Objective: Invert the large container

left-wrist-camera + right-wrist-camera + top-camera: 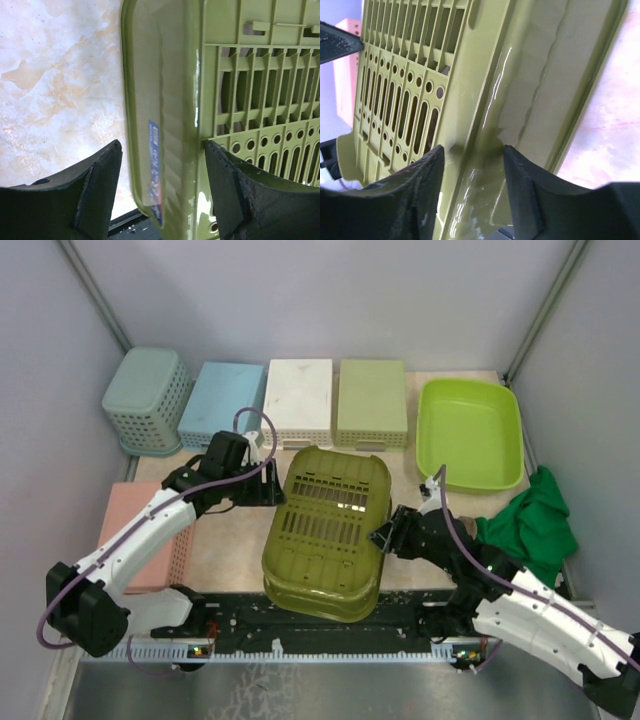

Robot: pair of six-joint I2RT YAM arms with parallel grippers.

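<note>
The large container, a lime-green tub (470, 435), stands open side up at the back right, untouched by either gripper. An olive-green slatted basket (327, 532) lies bottom up in the middle, its near end over the front rail. My left gripper (272, 490) is part open around its left rim; in the left wrist view (162, 150) the fingers straddle the rim (150, 100). My right gripper (385, 538) is closing on the basket's right wall; in the right wrist view (474, 155) both fingers are at the olive wall (520, 75).
Along the back stand a teal perforated basket (147, 400), a blue one (222, 402), a white one (298, 400) and a pale green one (372, 402). A pink basket (150, 535) is at the left. A green cloth (530, 525) lies at the right.
</note>
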